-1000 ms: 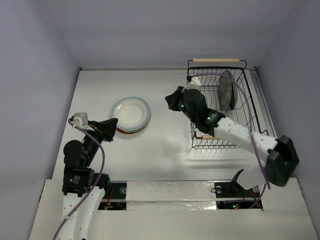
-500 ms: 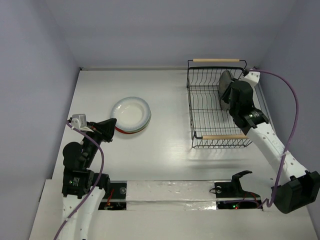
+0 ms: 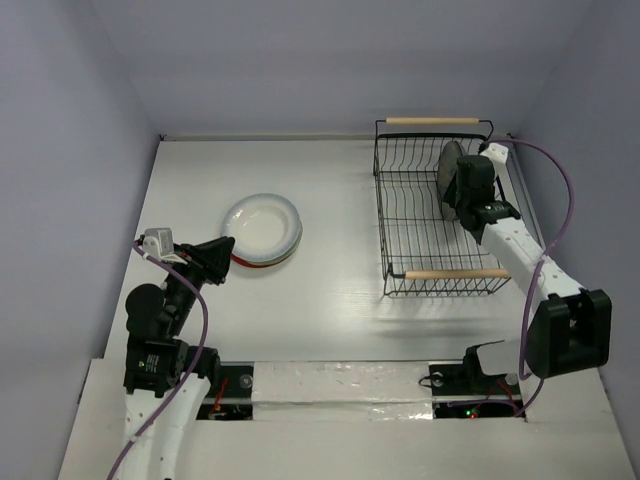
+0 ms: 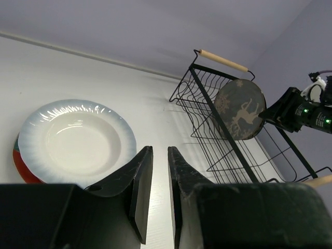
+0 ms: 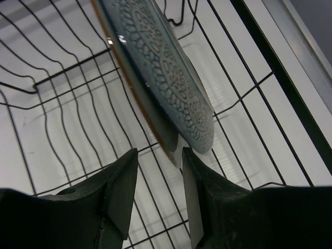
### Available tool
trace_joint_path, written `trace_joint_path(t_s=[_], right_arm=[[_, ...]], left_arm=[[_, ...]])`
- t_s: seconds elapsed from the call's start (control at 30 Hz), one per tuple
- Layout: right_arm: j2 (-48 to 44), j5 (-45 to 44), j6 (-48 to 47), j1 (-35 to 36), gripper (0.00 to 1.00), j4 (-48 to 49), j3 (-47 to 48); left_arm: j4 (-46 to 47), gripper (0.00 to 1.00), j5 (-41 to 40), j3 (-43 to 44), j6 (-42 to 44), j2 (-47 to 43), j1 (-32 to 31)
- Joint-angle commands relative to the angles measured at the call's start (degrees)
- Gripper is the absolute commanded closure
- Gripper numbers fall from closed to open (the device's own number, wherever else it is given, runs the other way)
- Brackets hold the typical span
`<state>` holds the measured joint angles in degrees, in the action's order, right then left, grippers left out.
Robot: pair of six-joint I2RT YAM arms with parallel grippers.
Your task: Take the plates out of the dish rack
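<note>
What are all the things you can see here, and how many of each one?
stacked plates: at least two, a white one with a pale blue rim on top and a red one underneath, on the table left of the rack
grey plate: one, with a white deer, standing on edge in the rack
dish rack: one, black wire with two wooden handles, right side of the table
table: one, white
left gripper: one, black, slightly open, empty, near the stack
right gripper: one, black, open, at the grey plate's rim

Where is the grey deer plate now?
In the top view, the grey deer plate stands on edge in the dish rack at the far right of the table, with the right gripper beside it.
</note>
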<state>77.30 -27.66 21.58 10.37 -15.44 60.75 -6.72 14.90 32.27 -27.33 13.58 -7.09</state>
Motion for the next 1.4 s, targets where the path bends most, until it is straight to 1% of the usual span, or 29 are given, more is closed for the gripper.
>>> trace_joint_path(t_s=[0.0, 0.17, 0.4, 0.5, 0.53, 0.57, 0.67, 0.77, 0.87, 1.0, 1.1, 1.23, 1.37], right_arm=[[2.06, 1.03, -1.10, -1.93, 0.55, 3.31, 2.00], [5.84, 0.50, -1.98, -2.46, 0.56, 3.23, 4.20], [10.32, -2.92, -2.77, -2.46, 0.57, 3.05, 7.54], [11.38, -3.28, -2.69, -2.46, 0.62, 2.26, 8.41], [10.95, -3.19, -2.43, -2.46, 0.66, 1.74, 8.42], [10.08, -2.15, -2.08, -2.46, 0.67, 2.25, 7.90], [5.87, -1.08, -1.63, -2.46, 0.69, 3.75, 5.17], [3.74, -1.17, -1.55, -2.46, 0.71, 3.67, 4.29], [2.07, -1.17, -1.37, -2.46, 0.71, 3.49, 4.81], [1.01, 3.56, -1.28, -2.46, 0.70, 4.02, 6.22], [3.99, 4.02, -1.80, -2.46, 0.65, 1.48, 9.28], [5.67, 3.67, -2.07, -2.46, 0.63, 1.99, 9.65], [6.63, 5.42, -2.07, -2.46, 0.63, 2.87, 10.17]], left_arm=[[2.41, 0.84, 0.75, 0.78, 0.26, -0.05, -0.29], [2.33, 0.84, 0.84, 0.77, 0.17, 0.13, -0.29], [2.50, 0.83, 1.01, 0.69, 0.26, 0.65, -0.82], [2.50, 0.82, 1.01, 0.77, 0.17, 0.57, -0.82], [2.50, 0.82, 0.93, 0.69, 0.26, 0.57, -0.82], [2.50, 0.82, 1.01, 0.69, 0.26, 0.65, -0.82], [2.50, 0.82, 0.93, 0.69, 0.26, 0.74, -0.82], [2.59, 0.81, 1.10, 0.69, 0.17, 0.65, -0.82], [2.59, 0.81, 1.10, 0.77, 0.17, 0.74, -0.82], [2.59, 0.81, 0.84, 0.69, 0.17, 0.74, -0.82], [2.42, 0.81, 0.66, 0.69, 0.17, 0.57, -0.82], [2.41, 0.81, 0.75, 0.69, 0.17, 0.39, -0.82], [2.41, 0.81, 0.66, 0.69, 0.17, 0.57, -0.82]])
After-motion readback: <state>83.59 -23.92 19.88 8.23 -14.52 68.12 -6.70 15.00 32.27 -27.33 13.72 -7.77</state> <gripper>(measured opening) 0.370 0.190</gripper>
